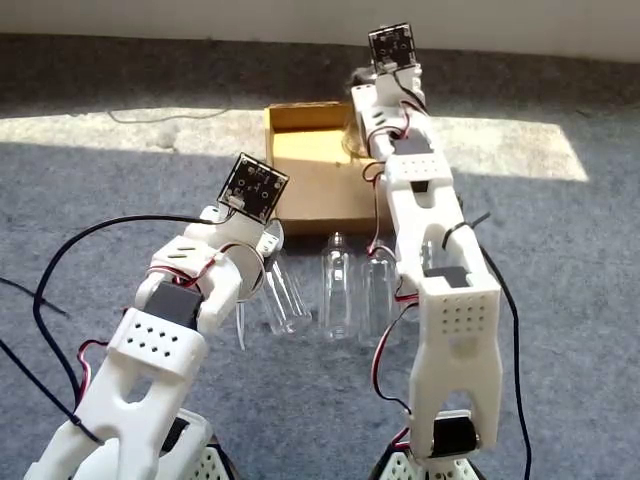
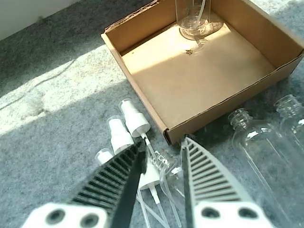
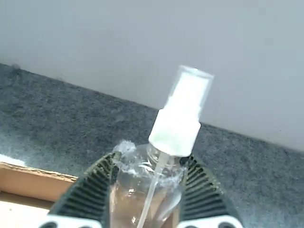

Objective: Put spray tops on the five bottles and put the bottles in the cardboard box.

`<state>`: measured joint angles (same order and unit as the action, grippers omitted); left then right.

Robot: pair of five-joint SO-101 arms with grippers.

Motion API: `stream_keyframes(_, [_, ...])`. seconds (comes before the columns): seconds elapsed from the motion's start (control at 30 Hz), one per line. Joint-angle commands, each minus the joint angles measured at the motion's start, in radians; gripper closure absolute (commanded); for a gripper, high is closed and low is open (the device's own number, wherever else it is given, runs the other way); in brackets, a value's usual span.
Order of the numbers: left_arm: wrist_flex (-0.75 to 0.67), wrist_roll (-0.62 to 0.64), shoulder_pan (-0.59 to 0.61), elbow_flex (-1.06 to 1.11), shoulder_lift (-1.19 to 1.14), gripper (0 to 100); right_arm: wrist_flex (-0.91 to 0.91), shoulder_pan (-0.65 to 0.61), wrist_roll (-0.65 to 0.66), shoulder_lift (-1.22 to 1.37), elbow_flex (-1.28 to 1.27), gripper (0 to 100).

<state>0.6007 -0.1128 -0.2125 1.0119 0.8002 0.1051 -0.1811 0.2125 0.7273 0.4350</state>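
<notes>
The job looks barely begun. The right gripper (image 3: pixel 149 167) has its jaws pinched around the one capped bottle (image 3: pixel 137 202), whose spray top (image 3: pixel 180 114) sits on the neck. I can't tell whether that top is screwed fully home. From the left arm's camera, the bottle's base is inside the cardboard box (image 2: pixel 199 80), at the far side. Whether it rests on the box floor or hangs just above it, I can't say. So the first bottle is about delivered but not yet let go.

The rest is still to do. Outside the box, just off its near wall, at least three open bottles (image 1: pixel 336 280) lie uncapped on the grey carpet. A fourth may be hidden behind the right arm. Loose spray tops (image 2: pixel 133 118) lie by the box's near corner, beside those bottles. The left gripper (image 2: pixel 163 142) hangs over the tops with its jaws spread and holding nothing. By my reckoning, four bottles still need capping and boxing.
</notes>
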Motion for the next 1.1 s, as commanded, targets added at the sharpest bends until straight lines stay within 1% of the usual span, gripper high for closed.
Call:
stream_keyframes(0.0, [-0.021,0.0,0.007,-0.005,0.005,87,-0.128,0.015,0.012,-0.045,-0.031,99.5])
stream_keyframes(0.1, [-0.023,0.0,0.007,-0.005,0.005,87,-0.214,0.015,0.031,-0.087,-0.136,99.5])
stream_keyframes(0.3, [-0.023,0.0,0.007,-0.005,0.005,87,-0.404,0.008,0.198,-0.186,-0.381,99.5])
stream_keyframes(0.37, [-0.023,0.0,0.007,-0.005,0.005,87,-0.452,0.012,0.23,-0.197,-0.437,99.5])
stream_keyframes(0.63, [-0.023,0.0,0.007,-0.005,0.005,87,-0.579,0.021,0.229,-0.196,-0.509,99.5])
stream_keyframes(1.07, [-0.023,0.0,0.007,-0.005,0.005,87,-0.585,0.015,0.229,-0.193,-0.501,99.5])
